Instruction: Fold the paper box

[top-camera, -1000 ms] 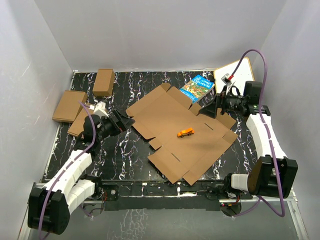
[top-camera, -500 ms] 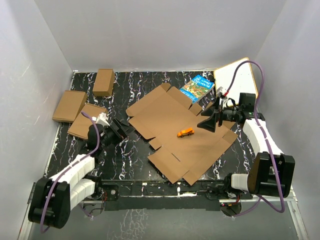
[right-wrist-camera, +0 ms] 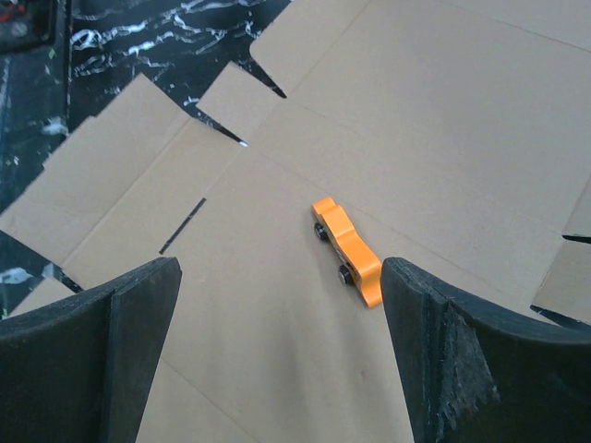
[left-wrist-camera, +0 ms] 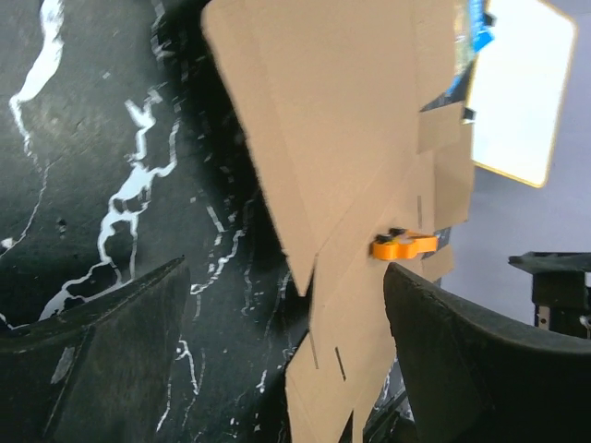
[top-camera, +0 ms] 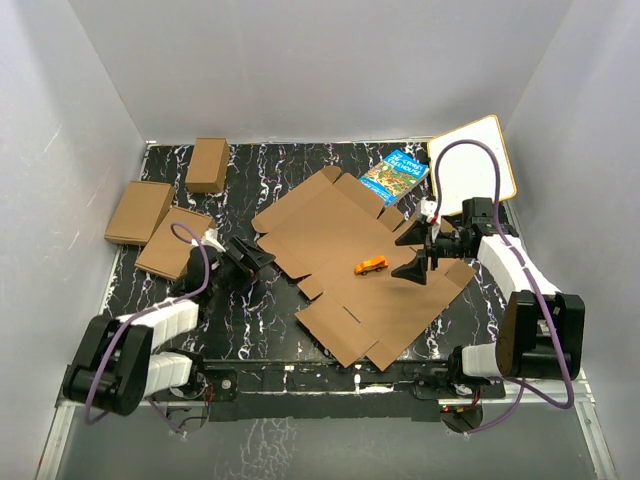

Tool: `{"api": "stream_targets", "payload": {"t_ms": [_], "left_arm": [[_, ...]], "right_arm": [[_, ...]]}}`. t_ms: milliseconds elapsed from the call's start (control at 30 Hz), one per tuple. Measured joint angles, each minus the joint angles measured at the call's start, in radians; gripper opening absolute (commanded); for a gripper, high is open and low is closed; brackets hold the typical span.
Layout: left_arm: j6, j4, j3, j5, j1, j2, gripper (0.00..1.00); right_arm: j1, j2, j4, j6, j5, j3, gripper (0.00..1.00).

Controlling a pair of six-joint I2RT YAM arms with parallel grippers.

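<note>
The brown die-cut cardboard paper box (top-camera: 340,240) lay flat on the black marbled counter (top-camera: 250,320), unfolded. Both claws, spread, had closed in: right claw (top-camera: 412,256) by the orange toy car (top-camera: 372,265), left claw (top-camera: 254,264) near its corner.

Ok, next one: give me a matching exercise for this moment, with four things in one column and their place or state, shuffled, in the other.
Things:
1. paper box
2. orange toy car
3. blue book
4. right gripper

Place or state:
A. jaws open, just right of the toy car
B. spread flat, not yet folded
C. lying on top of the paper box
D. beside the white board

Pairs: 1-B, 2-C, 3-D, 4-A
</note>
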Motion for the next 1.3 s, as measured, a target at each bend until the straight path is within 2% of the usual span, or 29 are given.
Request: {"api": "stream_targets", "payload": {"t_ms": [233,300,467,600,733,967,1300], "left_arm": [[-0.053,0.028,0.060,-0.055,-0.069,0.194,0.74],[-0.064,0.048,0.080,-0.077,-0.089,0.233,0.68],[-0.102,0.133,0.136,-0.128,-0.123,0.364,0.43],[-0.117,0.187,0.179,-0.154,-0.133,0.465,0.17],[-0.098,0.227,0.192,-0.172,-0.134,0.514,0.02],[-0.007,0.318,0.155,-0.212,-0.139,0.488,0.00],[0.307,0.319,0.101,-0.366,-0.139,0.223,0.00]], "right_arm": [[0.089,0.040,-0.013,-0.081,0.100,0.000,0.99],[0.103,0.046,-0.022,-0.100,0.113,0.000,0.99],[0.121,0.047,-0.023,-0.131,0.131,0.000,0.99],[0.122,0.047,-0.022,-0.138,0.145,-0.007,0.99],[0.122,0.047,-0.022,-0.142,0.151,-0.013,0.99],[0.122,0.047,-0.022,-0.154,0.156,-0.013,0.99],[0.123,0.047,-0.024,-0.161,0.161,-0.013,1.00]]}}
